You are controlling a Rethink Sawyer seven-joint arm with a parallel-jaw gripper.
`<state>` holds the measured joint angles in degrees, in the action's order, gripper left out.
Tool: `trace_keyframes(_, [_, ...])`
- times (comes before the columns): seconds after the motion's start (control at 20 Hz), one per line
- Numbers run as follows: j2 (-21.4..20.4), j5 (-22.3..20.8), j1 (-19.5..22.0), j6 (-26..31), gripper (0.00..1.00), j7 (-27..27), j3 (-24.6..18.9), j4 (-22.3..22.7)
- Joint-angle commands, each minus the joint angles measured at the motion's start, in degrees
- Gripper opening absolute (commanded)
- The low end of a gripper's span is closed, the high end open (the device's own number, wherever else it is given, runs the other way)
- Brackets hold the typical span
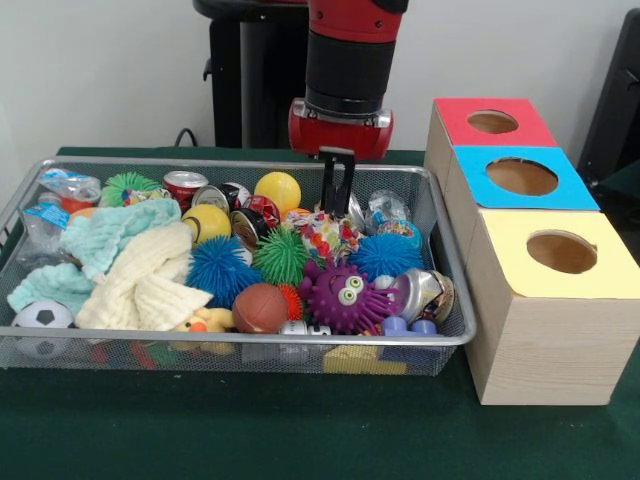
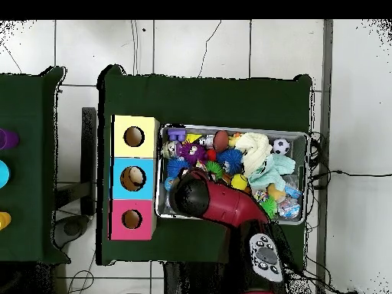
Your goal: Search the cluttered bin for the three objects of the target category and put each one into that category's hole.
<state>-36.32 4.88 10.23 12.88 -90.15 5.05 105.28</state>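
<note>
I read this as the search step: gripper [image 1: 337,190] hangs low over the cluttered bin [image 1: 440,215] at table centre, beside three boxes [image 1: 545,300]; its fingers look near together, holding nothing; target category unknown to me; next move needs a clean pick among spiky balls [image 1: 281,256]; the arm hides bin contents overhead.

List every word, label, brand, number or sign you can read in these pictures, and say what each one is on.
No text can be read.
Cans at the back of the cluttered bin: printed labels, too small and blurred.
Plastic wrappers at its left end: blue print, illegible.
Boxes with red, blue and yellow tops: no lettering.
</note>
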Motion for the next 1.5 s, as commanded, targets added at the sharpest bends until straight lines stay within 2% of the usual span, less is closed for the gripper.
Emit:
trace_keyframes(0.05, [-0.97,2.52,0.14,6.98,0.0,-10.03,-0.78,-4.5])
trace_keyframes(0.1, [-0.77,2.44,0.16,6.74,0.0,-10.14,-0.67,-4.73])
trace_keyframes(0.15, [-0.57,2.36,0.18,6.51,1.0,-10.26,-0.57,-4.95])
trace_keyframes(0.8, [0.0,2.02,-0.01,4.11,1.0,-10.77,-0.7,-4.06])
trace_keyframes(1.5, [3.79,1.88,-0.92,-0.42,1.0,-11.37,0.15,-5.73])
